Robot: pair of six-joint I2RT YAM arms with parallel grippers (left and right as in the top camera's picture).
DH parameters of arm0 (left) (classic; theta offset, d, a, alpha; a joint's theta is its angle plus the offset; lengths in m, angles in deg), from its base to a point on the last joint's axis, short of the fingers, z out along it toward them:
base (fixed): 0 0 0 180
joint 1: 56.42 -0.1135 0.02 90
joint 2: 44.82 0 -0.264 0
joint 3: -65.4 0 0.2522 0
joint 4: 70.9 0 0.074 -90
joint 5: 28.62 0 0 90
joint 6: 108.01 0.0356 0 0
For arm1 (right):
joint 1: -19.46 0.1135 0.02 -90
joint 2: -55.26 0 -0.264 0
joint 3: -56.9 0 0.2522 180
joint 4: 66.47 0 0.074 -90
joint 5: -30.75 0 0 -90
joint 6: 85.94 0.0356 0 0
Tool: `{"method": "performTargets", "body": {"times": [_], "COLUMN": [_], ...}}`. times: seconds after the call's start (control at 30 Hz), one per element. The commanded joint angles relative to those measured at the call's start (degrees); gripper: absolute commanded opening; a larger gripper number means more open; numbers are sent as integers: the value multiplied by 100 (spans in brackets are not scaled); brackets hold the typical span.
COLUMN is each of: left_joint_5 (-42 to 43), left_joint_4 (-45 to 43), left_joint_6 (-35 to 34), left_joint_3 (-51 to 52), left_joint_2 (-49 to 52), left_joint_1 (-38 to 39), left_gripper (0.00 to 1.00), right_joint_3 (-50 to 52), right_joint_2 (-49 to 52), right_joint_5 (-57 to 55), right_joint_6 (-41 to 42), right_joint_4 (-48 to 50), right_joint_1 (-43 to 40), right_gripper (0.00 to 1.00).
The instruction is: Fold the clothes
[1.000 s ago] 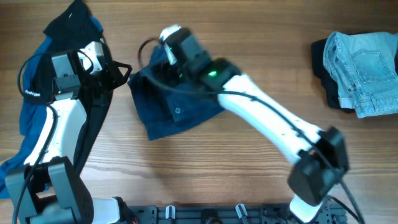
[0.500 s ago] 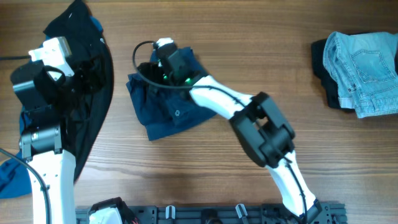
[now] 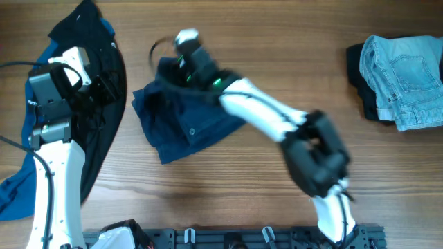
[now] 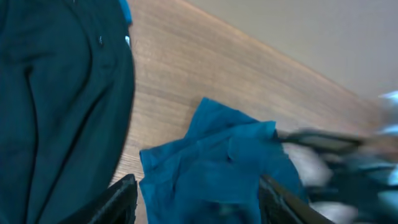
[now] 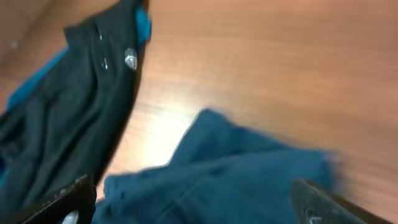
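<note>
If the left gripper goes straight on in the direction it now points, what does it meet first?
Most likely the navy shorts: in the left wrist view they lie right ahead of the open left gripper. How far is unclear.

1. You're at a robot lab bench (image 3: 228, 200), not in a home: two white-and-black arms, left arm (image 3: 52, 173) and right arm (image 3: 263, 114), rise from a black mounting rail (image 3: 235, 238) at its near edge.
2. Bare cables (image 3: 154, 50) loop off the arms.
3. Heaps of clothes (image 3: 405, 69) lie on the wood-grain top, and the left wrist view shows a plain pale wall (image 4: 298, 31) behind it.
</note>
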Motion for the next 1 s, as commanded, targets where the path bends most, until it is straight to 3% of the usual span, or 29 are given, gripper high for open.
{"method": "performTargets", "body": {"times": [0.0,0.2,0.37,0.63,0.97], "left_joint_5": [-55,-52,-52,-50,-52], "left_joint_4": [-26,9,238,407,409], "left_joint_6": [90,90,90,90,90], "left_joint_3": [-15,-15,-15,-13,-11], "left_joint_2": [-4,2,13,98,105], "left_joint_1": [-15,-15,-15,-15,-15], "left_gripper": [61,64,66,66,66], "right_joint_3": [-26,-17,-17,-17,-17], "right_joint_2": [-1043,-855,-330,424,1532], "right_joint_5": [975,2675,3276,4328,5329], "right_joint_6": [-796,-1755,-2859,-3939,-4065], "right_joint_4": [-796,-2212,-2938,-3257,-2935], "right_joint_1": [-975,-2052,-2155,-2159,-2031], "right_gripper": [100,100,100,100,100]}}
